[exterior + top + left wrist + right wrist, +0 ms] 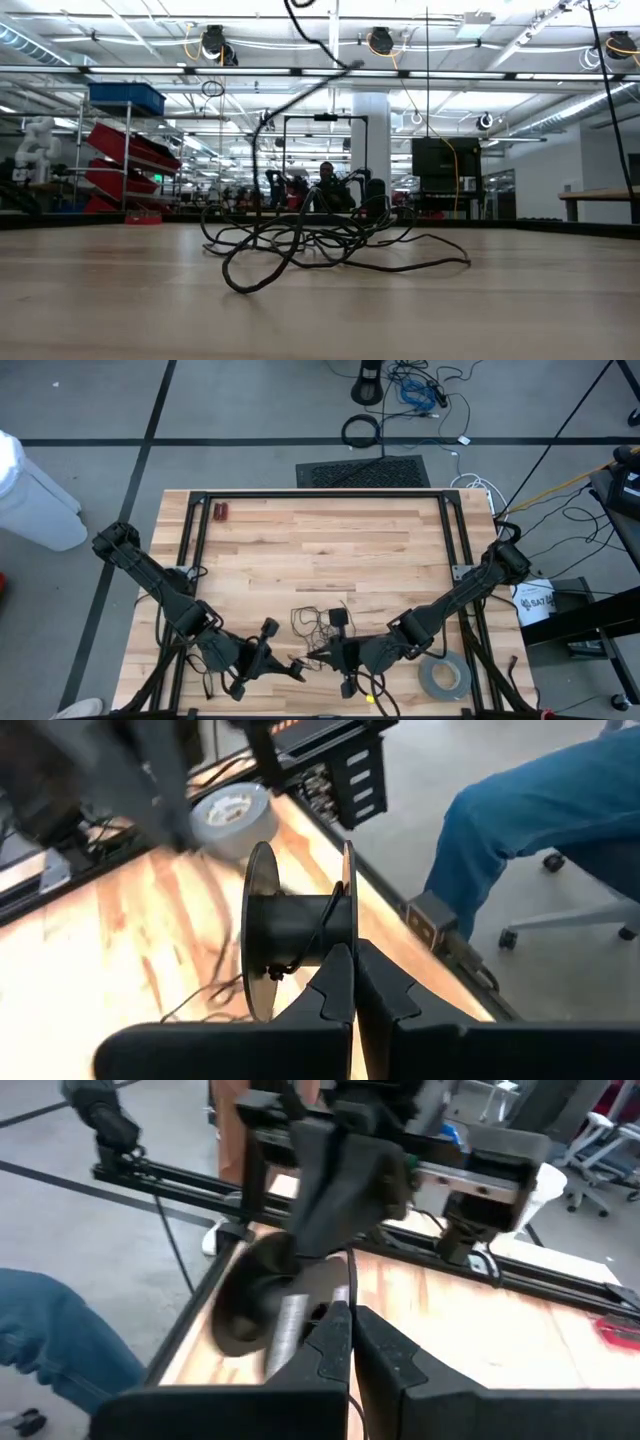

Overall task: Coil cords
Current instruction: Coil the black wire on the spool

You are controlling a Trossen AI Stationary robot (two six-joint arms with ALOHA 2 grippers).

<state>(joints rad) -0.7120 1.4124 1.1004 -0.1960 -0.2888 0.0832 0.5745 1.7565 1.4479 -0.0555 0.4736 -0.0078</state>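
Both arms are reaching well above the near part of the wooden desk (320, 540), meeting near its middle.

Left claw (297, 668): fingers are pressing together with no gap showing in the left wrist view. Just past their tips a small black spool (295, 930) is standing with its two discs upright; a thin strand is running across its hub. Whether the fingertips are pinching the spool's rim or only touching it, cannot tell.

Right claw (318, 656): fingers are likewise lying pressed together in the right wrist view, pointing toward the left arm's blurred wrist and the same spool, seen there as a dark disc.

The cords (318, 622): a thin black cord is lying loose on the desk, in wiry tangled strands, just beyond the two claws toward the desk's middle. In the low view the strands are sprawling flat with several loops arching up off the wood, and one strand is rising steeply out of the top of that picture.

A grey tape roll (444, 679) is lying flat near the desk's right front corner, beside the right arm.

A person's leg in blue trousers (530, 815) is showing beyond the desk edge, by an office chair.
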